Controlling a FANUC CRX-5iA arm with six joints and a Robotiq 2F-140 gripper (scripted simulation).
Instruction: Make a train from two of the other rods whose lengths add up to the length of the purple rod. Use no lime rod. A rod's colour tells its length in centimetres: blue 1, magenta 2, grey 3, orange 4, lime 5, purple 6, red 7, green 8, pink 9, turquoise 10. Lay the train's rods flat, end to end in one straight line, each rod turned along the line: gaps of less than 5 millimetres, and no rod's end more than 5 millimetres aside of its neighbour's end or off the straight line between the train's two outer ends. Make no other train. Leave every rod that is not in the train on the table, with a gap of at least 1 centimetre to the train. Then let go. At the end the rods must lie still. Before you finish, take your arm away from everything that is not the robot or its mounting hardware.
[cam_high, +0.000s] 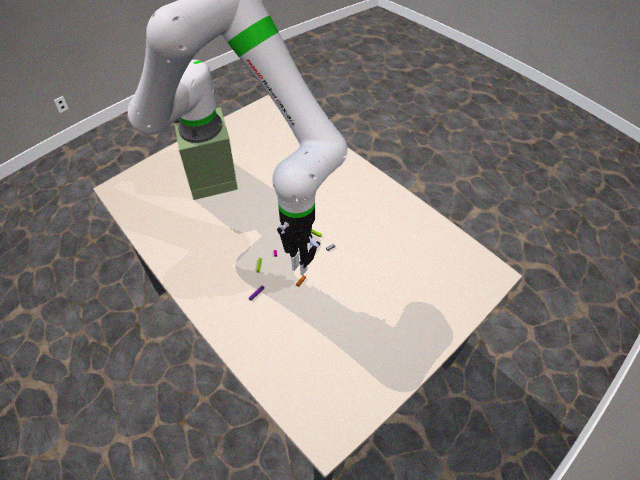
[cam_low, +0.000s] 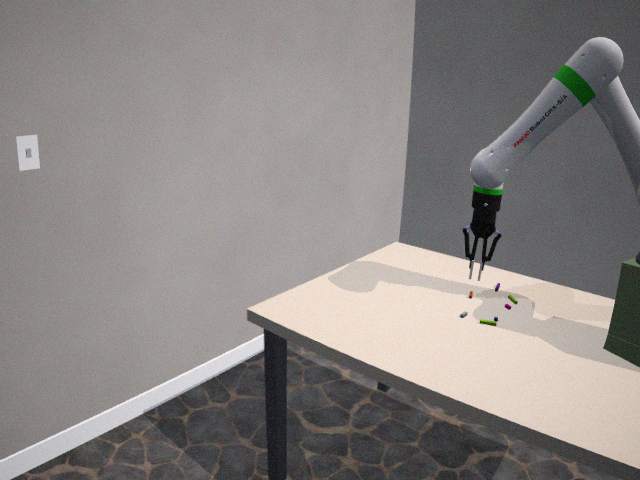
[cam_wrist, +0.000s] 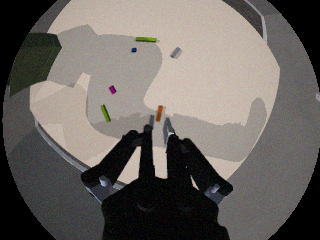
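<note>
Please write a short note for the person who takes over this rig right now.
Gripper: jaws nearly shut, empty, in the air above the orange rod.
Purple rod, magenta rod, grey rod, blue rod and two lime rods lie apart on the table.
No train yet.
Left: lay orange and magenta end to end, away from others, then release.

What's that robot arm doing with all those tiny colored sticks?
The gripper hangs above the table with its fingers nearly shut and nothing between them. It is just over the orange rod. The purple rod, the magenta rod, the grey rod, a blue one and two lime rods lie scattered, none touching. No train is built yet.
</note>
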